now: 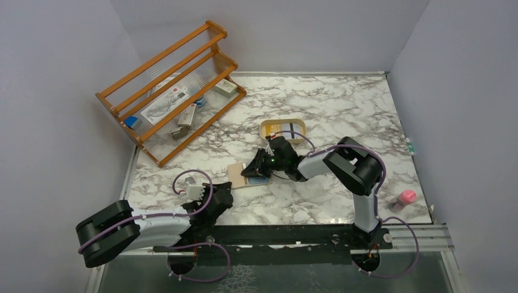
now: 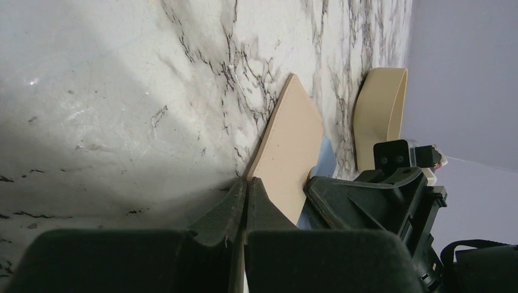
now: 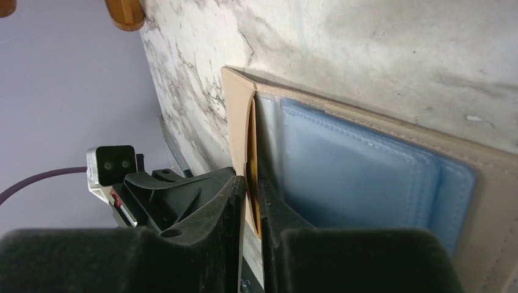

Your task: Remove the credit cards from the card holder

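Observation:
The tan card holder (image 1: 239, 171) lies open on the marble, its light blue inside (image 3: 366, 177) facing up. My left gripper (image 2: 247, 181) is shut on the thin edge of its tan flap (image 2: 290, 140) at the near-left corner. My right gripper (image 3: 251, 180) reaches in from the right, its fingers drawn close together at the pocket mouth. A thin orange credit card (image 3: 251, 146) edge shows between them, beside the tan flap. Two other credit cards, one yellow (image 1: 275, 130) and one pale with a dark stripe (image 1: 293, 129), lie in the cream tray (image 1: 283, 121).
A wooden rack (image 1: 174, 91) holding small items stands tilted at the back left. A pink object (image 1: 406, 197) sits near the right arm's base. The cream tray (image 2: 382, 110) lies just beyond the card holder. Both grippers crowd the holder from opposite sides.

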You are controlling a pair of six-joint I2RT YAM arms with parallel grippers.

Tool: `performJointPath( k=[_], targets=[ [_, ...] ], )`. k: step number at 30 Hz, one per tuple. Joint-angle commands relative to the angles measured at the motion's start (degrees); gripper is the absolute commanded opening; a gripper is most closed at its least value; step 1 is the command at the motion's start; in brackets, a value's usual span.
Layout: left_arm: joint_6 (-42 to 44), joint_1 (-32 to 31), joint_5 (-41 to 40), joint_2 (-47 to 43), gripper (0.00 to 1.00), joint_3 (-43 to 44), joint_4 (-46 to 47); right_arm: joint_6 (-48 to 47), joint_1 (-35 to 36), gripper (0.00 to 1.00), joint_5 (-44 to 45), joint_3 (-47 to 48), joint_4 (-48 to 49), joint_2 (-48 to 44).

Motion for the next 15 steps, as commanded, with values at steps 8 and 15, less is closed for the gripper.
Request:
performJointPath(
  k=[8, 15],
  targets=[
    [1.4, -0.2, 4.3, 1.6, 0.00, -3.8, -5.7, 2.4, -0.2, 0.02, 0.5, -0.9, 9.2, -0.2],
    [1.5, -0.2, 4.4, 1.5, 0.00, -3.9, -5.8, 3.2, -0.6, 0.01, 2.0, -2.0, 12.4, -1.1]
  ],
)
